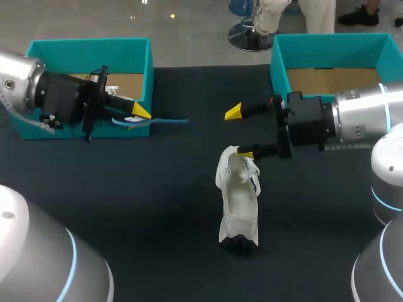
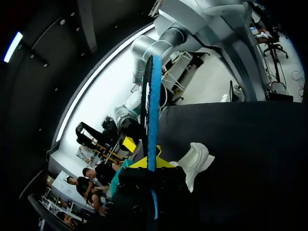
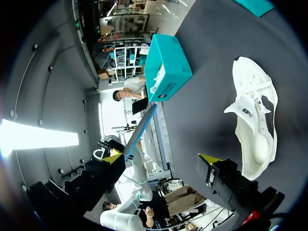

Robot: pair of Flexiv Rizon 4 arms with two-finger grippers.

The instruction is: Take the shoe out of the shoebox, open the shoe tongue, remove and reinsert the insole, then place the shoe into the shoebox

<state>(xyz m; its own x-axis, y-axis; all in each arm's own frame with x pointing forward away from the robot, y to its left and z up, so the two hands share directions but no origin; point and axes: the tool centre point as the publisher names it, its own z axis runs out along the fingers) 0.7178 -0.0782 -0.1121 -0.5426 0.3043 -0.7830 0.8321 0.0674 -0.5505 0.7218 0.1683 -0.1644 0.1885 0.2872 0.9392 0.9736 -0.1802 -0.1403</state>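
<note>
A soft white shoe (image 1: 239,201) lies on the dark bench (image 1: 157,207) beside the right tool (image 1: 239,133), whose yellow tips are spread, both well above the shoe. The left tool (image 1: 138,114) pinches a thin blue insole (image 1: 167,120) by a teal cardboard shoebox (image 1: 88,47).

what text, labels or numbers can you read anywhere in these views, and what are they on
No text here is readable.
shoe: a small dark mark on its tongue, too blurred to read.
shoebox: a dark printed patch on its side wall, too small to read.
insole: a white printed mark, too unclear to read.
</note>
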